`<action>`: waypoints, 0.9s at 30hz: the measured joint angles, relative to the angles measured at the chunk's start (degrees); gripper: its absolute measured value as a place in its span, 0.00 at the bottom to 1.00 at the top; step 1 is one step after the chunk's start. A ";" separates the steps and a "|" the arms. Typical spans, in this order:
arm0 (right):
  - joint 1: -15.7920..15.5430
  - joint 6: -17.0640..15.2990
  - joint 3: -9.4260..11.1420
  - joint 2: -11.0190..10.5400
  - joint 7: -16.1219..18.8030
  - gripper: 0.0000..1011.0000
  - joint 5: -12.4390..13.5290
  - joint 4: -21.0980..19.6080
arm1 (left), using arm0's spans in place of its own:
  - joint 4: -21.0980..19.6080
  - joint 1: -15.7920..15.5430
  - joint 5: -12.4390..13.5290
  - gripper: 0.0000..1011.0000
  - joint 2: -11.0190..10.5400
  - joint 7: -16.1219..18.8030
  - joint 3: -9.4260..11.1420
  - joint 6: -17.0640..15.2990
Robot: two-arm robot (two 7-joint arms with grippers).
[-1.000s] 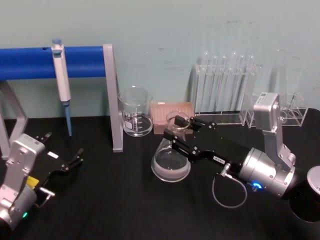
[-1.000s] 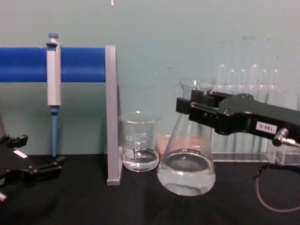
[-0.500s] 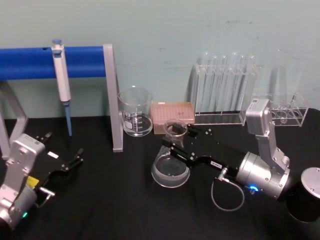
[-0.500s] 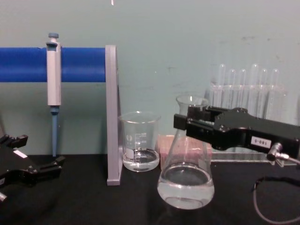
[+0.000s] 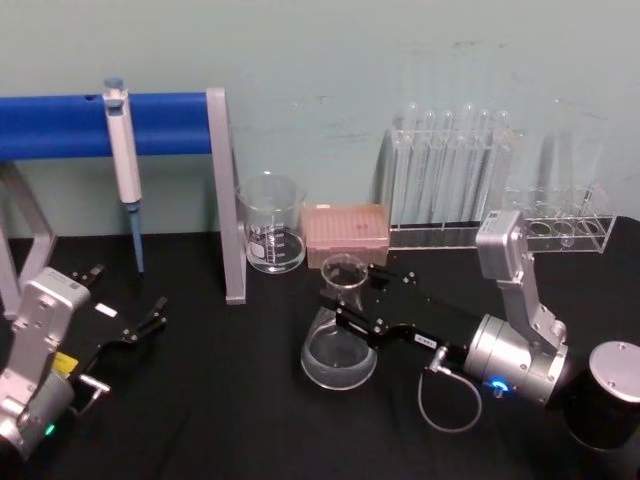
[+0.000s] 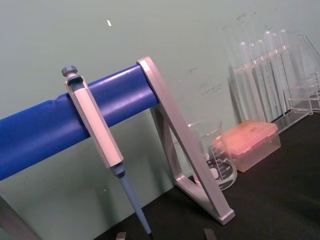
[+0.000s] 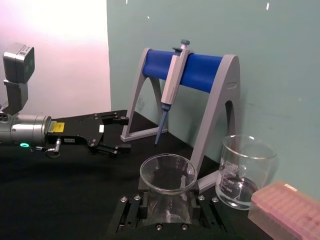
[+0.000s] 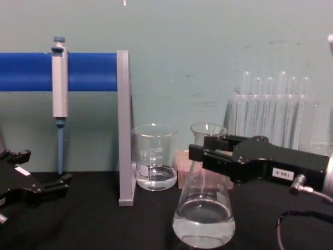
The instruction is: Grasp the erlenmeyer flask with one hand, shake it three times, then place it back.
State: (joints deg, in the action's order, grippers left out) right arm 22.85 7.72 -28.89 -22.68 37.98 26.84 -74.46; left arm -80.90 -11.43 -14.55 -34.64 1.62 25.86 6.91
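The erlenmeyer flask (image 5: 340,345) is clear glass with a little clear liquid, held upright above the middle of the black table. My right gripper (image 5: 350,300) is shut on its neck, one finger on each side. From the chest the flask (image 8: 204,219) sits low with the gripper (image 8: 207,154) clamped below its flared rim; I cannot tell whether the base touches the table. The right wrist view looks down on the open rim of the flask (image 7: 167,172) between the fingers (image 7: 129,212). My left gripper (image 5: 150,320) is parked open at the far left, apart from the flask.
A glass beaker (image 5: 270,232) and a pink tip box (image 5: 345,230) stand just behind the flask. A pipette (image 5: 124,160) hangs on the blue-barred stand (image 5: 225,200) to the left. Test tube racks (image 5: 450,185) line the back right. A black cylinder (image 5: 605,400) is at the right edge.
My right gripper has carried the flask downward and a little nearer to me, close to the table surface. The left arm has not moved.
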 joint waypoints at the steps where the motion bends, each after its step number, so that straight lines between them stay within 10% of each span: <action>1: 0.11 0.00 -0.12 0.11 0.07 0.44 -0.01 0.33 | 0.00 0.00 0.00 0.99 0.00 0.00 0.00 0.00; 27: 1.73 -0.15 -1.65 1.32 1.95 0.44 -0.07 4.44 | 0.00 0.00 0.00 0.99 0.00 0.00 0.00 0.00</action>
State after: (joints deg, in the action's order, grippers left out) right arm 24.57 7.57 -30.54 -21.36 39.93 26.78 -70.01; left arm -80.90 -11.43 -14.55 -34.64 1.62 25.86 6.91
